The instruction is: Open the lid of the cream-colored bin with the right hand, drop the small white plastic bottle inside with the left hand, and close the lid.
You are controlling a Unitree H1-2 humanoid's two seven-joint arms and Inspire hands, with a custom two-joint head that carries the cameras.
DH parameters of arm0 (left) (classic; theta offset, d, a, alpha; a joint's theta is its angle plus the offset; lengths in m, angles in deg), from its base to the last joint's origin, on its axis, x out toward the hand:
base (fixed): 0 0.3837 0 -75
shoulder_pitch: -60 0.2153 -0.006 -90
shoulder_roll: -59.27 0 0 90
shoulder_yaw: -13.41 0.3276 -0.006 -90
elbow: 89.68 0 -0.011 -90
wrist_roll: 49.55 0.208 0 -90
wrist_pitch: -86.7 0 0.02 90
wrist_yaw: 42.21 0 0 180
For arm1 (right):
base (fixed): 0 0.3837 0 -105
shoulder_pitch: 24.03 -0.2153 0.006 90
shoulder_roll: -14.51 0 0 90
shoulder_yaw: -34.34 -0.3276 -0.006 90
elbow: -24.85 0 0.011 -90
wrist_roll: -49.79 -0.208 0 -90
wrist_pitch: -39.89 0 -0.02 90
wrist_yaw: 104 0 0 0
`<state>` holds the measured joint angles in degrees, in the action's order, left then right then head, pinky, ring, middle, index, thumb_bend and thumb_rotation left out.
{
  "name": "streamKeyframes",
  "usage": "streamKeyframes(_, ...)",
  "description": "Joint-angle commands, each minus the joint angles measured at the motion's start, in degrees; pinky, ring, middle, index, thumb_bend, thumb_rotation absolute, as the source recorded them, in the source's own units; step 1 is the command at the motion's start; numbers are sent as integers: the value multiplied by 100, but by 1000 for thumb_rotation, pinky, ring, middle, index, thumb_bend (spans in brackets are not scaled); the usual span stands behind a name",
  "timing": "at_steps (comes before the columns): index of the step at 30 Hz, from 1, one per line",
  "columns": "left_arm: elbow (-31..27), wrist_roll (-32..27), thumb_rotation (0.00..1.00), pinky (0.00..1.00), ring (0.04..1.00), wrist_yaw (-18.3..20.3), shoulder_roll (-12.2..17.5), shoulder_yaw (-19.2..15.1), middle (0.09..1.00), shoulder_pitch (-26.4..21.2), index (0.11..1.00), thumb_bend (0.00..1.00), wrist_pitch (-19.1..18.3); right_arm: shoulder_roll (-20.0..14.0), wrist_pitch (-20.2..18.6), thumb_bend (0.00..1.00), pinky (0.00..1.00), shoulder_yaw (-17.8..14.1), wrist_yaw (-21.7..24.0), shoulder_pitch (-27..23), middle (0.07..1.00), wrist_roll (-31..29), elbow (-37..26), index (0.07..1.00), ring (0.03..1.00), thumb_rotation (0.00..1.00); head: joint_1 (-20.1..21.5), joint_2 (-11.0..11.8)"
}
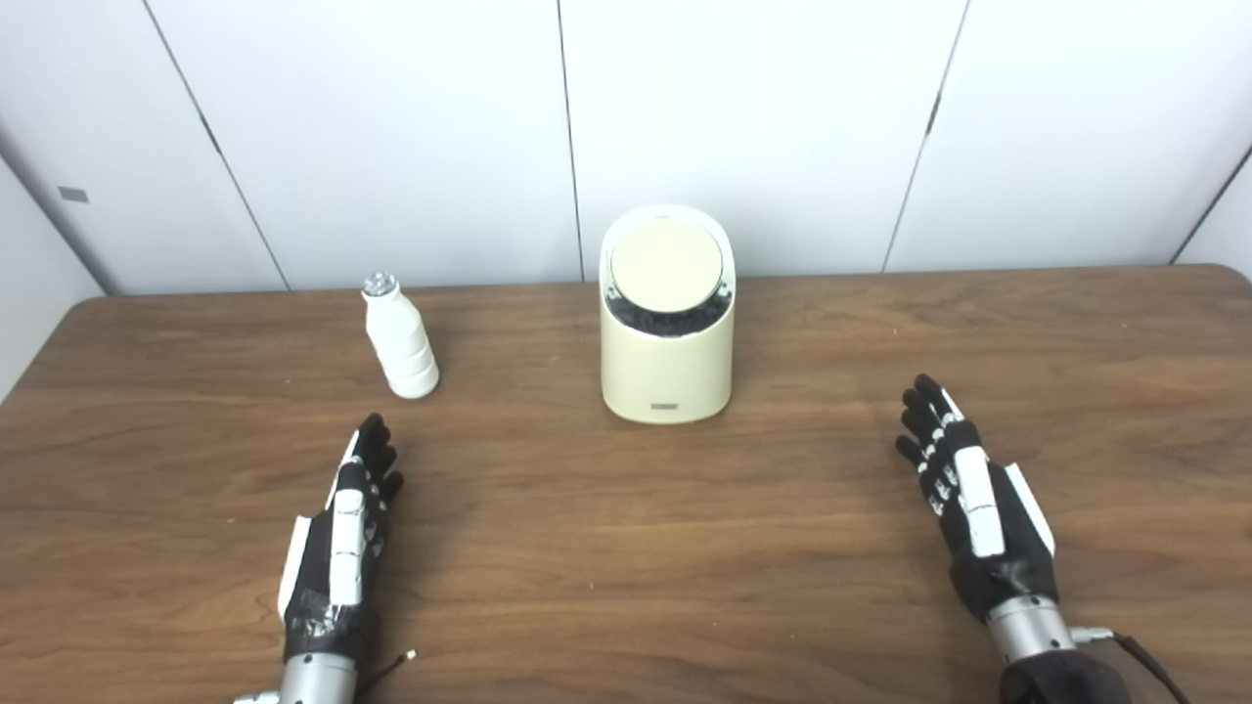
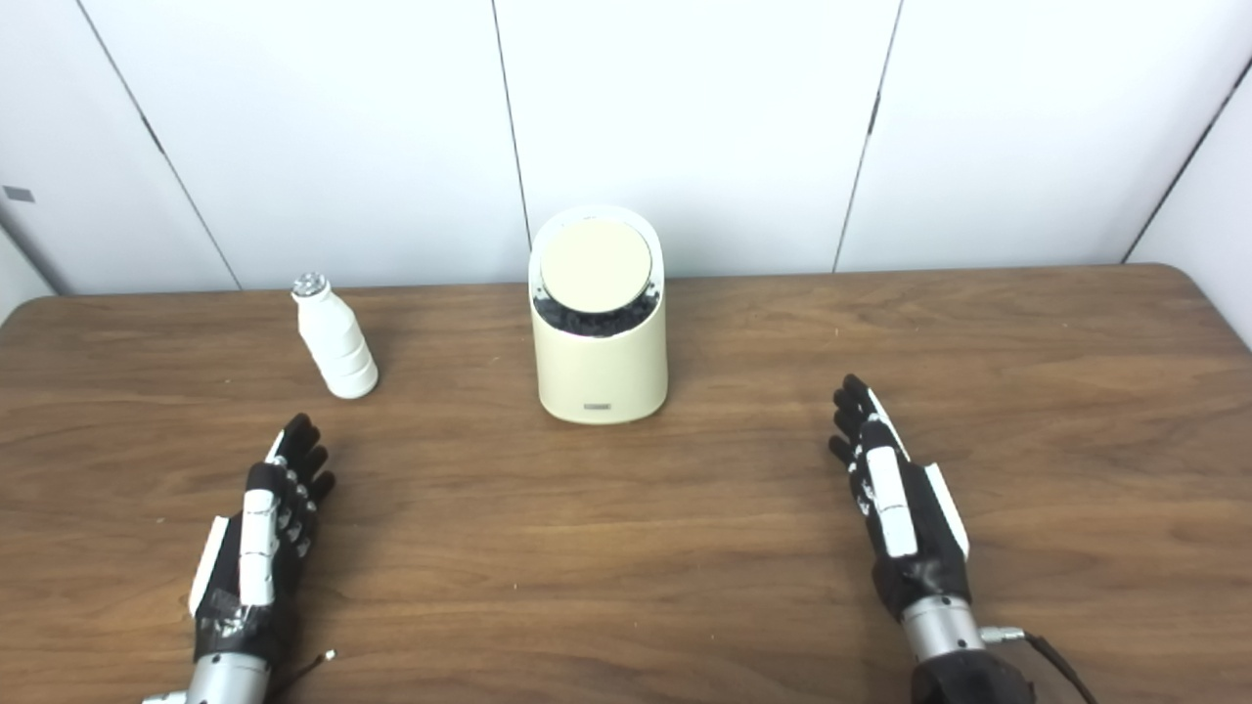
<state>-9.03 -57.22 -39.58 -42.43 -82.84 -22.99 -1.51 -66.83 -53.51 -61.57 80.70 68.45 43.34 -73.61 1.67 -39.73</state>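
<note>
Nothing is held by either hand. The right hand (image 1: 963, 489) is laid flat over the tabletop (image 1: 626, 548) toward the near right, fingers straight and slightly spread, pointed at the far edge; it is kept well apart from the bin (image 1: 667, 352), presumably as a start pose from which the lid can be reached. The left hand (image 1: 342, 533) is set likewise toward the near left, released and empty, its fingertips aimed roughly at the bottle (image 1: 401, 342), which is near but not touched.

The bottle is stood upright left of the bin, toward the far edge, capped, on the side of the hand meant to lift it. The bin is placed at the middle of the tabletop, close to the far edge, with its slanted top faced toward the robot. The round lid (image 1: 667, 266) is seen seated in that sloped opening, a dark gap shown under its near rim; it is judged still closed, so no step of the task is yet done.
</note>
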Motion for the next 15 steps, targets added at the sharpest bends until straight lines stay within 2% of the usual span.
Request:
streamKeyframes(1, 69, -19, 996, 996, 988, 29, 20, 12, 992, 29, 998, 622, 135, -30, 100, 617, 997, -9, -18, -69, 958, -10, -156, 954, 973, 959, 3, -6)
streamKeyframes(15, 91, 39, 996, 1000, 993, 18, 14, 32, 997, -7, 999, 616, 179, -19, 102, 624, 986, -22, -18, -100, 952, -32, -142, 948, 967, 944, 19, 6)
